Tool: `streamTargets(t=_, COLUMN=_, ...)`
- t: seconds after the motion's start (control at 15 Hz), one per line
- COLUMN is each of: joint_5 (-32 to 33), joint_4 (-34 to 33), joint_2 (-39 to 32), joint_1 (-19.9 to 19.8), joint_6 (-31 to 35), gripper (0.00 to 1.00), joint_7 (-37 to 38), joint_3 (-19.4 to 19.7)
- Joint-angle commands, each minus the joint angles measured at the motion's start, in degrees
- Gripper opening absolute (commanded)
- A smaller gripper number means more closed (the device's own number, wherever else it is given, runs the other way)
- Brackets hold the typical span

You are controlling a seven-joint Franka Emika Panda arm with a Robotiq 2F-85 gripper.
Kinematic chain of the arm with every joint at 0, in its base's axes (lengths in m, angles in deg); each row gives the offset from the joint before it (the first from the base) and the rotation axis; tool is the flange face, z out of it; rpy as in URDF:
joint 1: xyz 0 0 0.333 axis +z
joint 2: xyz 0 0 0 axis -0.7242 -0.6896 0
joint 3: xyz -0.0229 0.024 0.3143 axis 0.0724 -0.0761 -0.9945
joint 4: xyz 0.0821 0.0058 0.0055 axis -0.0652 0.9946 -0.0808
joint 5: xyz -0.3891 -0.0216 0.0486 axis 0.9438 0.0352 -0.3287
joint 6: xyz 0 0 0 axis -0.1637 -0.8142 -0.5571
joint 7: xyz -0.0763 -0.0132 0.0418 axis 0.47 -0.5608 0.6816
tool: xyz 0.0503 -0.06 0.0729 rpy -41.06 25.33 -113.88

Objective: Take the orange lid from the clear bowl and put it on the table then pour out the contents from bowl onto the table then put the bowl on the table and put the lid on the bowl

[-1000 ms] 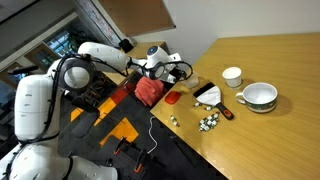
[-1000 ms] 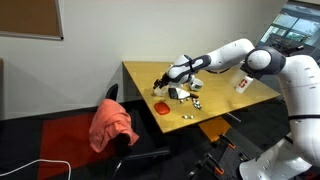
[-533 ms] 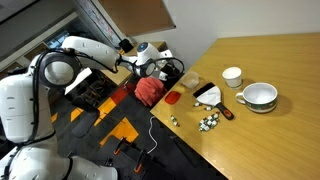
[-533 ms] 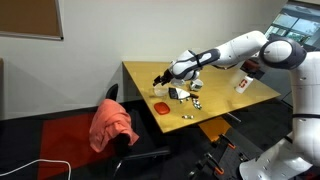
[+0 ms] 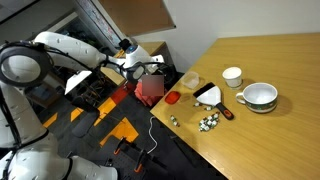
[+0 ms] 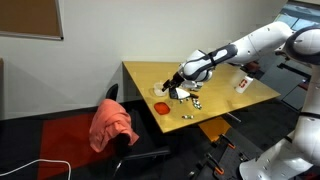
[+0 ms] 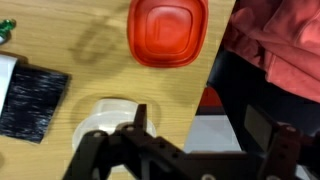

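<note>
- Fingers (image 7: 141, 122) first! Are they holding something?
- No. They are wide apart, with nothing between them. One is above the clear bowl (image 7: 108, 115). The other is out past the desk (image 7: 80, 50) edge.
- Where is the orange lid (image 7: 167, 30)?
- Flat on the desk, close to the edge. It is not on the bowl. The bowl stands just beside the lid, and they do not touch.
- What is in the bowl?
- I cannot tell. Tiny pale bits (image 5: 173, 119) lie on the desk near the lid, also by the edge.
- What else is near the lid?
- A black flat thing (image 7: 35, 98) lies farther in, with open wood between it and the lid. A red cloth (image 7: 285, 45) sits off the desk, past the edge.
</note>
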Motion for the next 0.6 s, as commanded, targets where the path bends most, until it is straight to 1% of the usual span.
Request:
streamTargets(t=0.0, joint_5=-1.1, joint_4=1.0, joint_2=1.0, joint_1=0.9, joint_6=-0.3, gripper=1.0, joint_7=-0.6, joint_3=0.9)
streamTargets(t=0.2, joint_5=-1.4, joint_4=1.8, joint_2=1.3, joint_1=0.7, joint_6=0.0, gripper=1.0, joint_7=-0.8, joint_3=0.9)
streamTargets(t=0.33, joint_5=0.3, joint_4=3.2, joint_2=1.8, joint_1=2.9, joint_6=2.0, gripper=1.0, joint_7=1.4, joint_3=3.3)
streamTargets(t=0.4, joint_5=2.0, joint_4=4.1, joint_2=2.2, joint_1=5.1, joint_6=2.6, gripper=1.0, joint_7=3.6, joint_3=5.8)
streamTargets(t=0.53, joint_5=4.1, joint_4=5.1, joint_2=2.7, joint_1=7.8, joint_6=3.0, gripper=1.0, joint_7=6.0, joint_3=9.1)
